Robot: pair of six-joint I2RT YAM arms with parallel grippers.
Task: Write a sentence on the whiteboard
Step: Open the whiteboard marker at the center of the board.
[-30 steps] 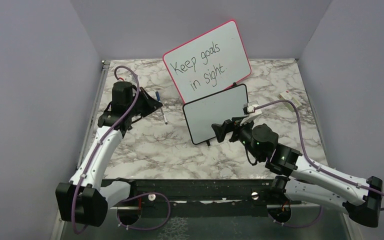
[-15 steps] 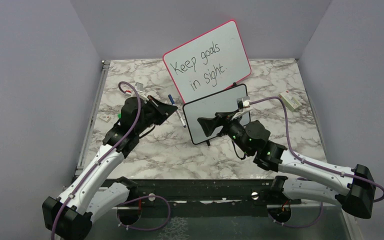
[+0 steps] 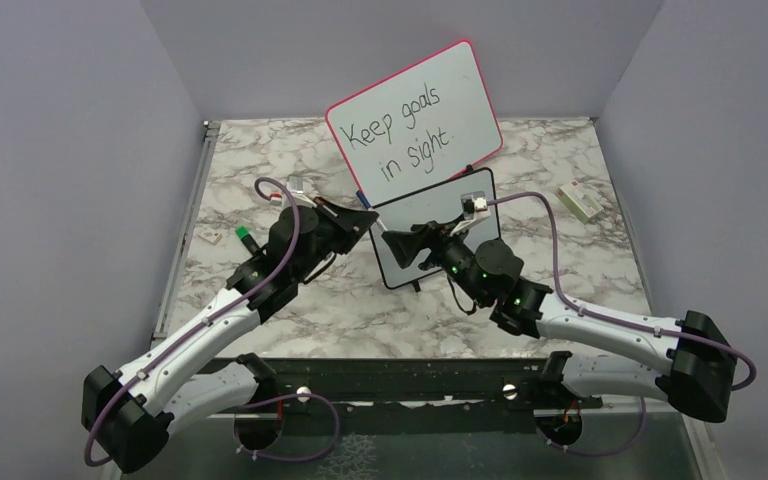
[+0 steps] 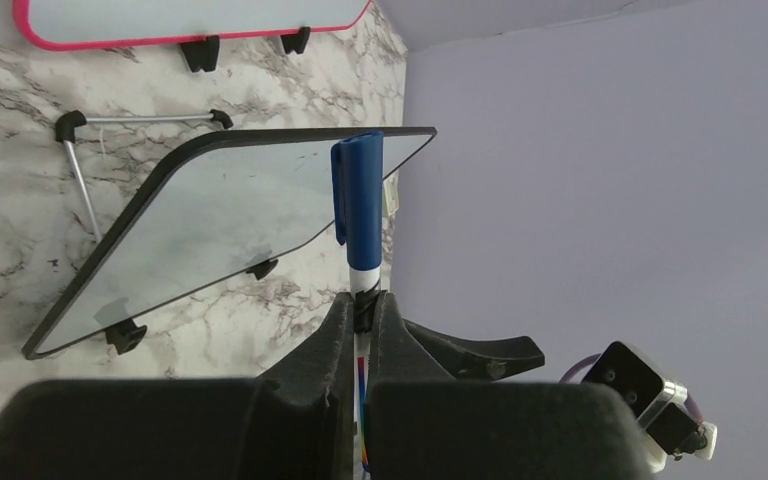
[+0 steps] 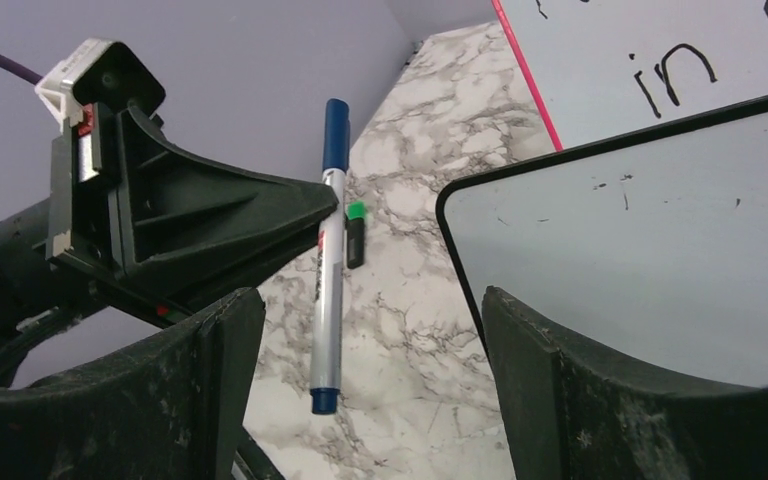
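Note:
The small black-framed whiteboard [image 3: 422, 212] stands propped at mid-table, and its surface [image 5: 660, 250] is blank; no sentence shows on it. My left gripper [image 3: 353, 216] is shut on a blue-capped marker [image 4: 358, 200] and holds it just left of the whiteboard [image 4: 220, 220], cap pointing away from the wrist. My right gripper [image 3: 396, 244] faces it in front of the board's left edge. Its jaws stand open [image 5: 365, 300], and the marker's [image 5: 328, 290] rear end hangs between them, closer to the left finger [image 5: 225, 340] and touching neither.
A larger pink-framed board [image 3: 415, 120] with black writing leans behind the small one. A white box [image 3: 580, 200] lies at the right. A small green-tipped piece [image 3: 243, 235] and a white scrap [image 3: 210, 237] lie at the left edge.
My left arm has carried the marker right, up to the whiteboard's left edge. My right gripper has swung left to meet it, and its jaws have narrowed a little.

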